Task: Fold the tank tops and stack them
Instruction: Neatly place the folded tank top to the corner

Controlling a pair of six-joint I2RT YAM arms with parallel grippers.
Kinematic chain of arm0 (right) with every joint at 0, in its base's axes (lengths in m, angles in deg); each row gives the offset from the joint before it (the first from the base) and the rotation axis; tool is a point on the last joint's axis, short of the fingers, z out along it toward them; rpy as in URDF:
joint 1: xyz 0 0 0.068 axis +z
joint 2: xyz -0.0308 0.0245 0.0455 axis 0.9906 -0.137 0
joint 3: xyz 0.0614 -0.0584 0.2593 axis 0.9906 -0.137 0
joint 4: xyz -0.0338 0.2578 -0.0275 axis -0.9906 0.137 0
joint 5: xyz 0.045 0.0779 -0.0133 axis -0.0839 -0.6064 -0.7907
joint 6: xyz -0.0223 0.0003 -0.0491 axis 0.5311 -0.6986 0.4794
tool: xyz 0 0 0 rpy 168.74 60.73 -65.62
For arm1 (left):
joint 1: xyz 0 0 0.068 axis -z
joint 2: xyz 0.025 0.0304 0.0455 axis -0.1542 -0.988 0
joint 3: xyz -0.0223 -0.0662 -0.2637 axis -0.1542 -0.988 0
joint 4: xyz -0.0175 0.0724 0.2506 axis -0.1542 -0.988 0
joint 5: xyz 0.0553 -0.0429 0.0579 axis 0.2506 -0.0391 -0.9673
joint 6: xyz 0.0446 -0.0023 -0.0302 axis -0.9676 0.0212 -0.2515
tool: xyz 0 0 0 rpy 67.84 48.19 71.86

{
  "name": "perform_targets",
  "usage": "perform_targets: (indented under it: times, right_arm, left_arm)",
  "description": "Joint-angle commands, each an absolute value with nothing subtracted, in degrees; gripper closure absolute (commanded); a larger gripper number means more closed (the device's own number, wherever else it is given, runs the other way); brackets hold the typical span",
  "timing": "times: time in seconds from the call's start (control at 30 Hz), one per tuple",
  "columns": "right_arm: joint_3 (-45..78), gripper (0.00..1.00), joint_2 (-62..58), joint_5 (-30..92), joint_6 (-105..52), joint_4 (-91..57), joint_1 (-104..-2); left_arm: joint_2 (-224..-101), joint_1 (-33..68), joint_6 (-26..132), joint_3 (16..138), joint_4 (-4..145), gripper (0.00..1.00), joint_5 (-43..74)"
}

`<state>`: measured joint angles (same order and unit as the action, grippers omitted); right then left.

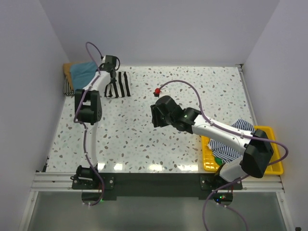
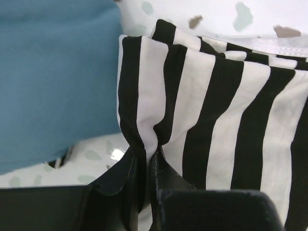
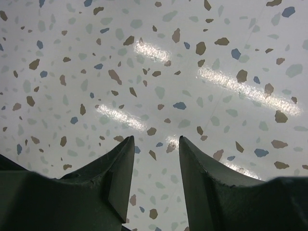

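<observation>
The right pincer [image 3: 156, 139] hangs above the tabletop [image 3: 159, 62], its two dark fingers [image 3: 113, 183] standing apart with the speckled white surface showing in the gap. Bright streaks of reflected light cross the brown, blue and grey flecks.

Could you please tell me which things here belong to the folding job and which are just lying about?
Job: striped tank top pinched in the left gripper; teal-blue tank top; heaped striped tank tops.
Lying about: yellow tray; speckled table.
</observation>
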<state>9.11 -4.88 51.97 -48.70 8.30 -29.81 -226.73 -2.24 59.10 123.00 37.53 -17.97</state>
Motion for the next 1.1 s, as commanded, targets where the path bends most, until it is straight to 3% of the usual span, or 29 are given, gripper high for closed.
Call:
perform_targets:
  times: [0.0,1.07]
  right_arm:
    - [10.5,0.54,-6.3,50.9,-47.3,7.2,-30.2]
    - [9.7,0.58,-9.9,48.3,-47.3,5.4,-31.3]
  left_arm:
    - [-226.3,-5.5,55.1,126.5,42.7,1.0,-20.1]
    - [-222.3,-15.0,57.9,138.0,50.2,1.0,-6.8]
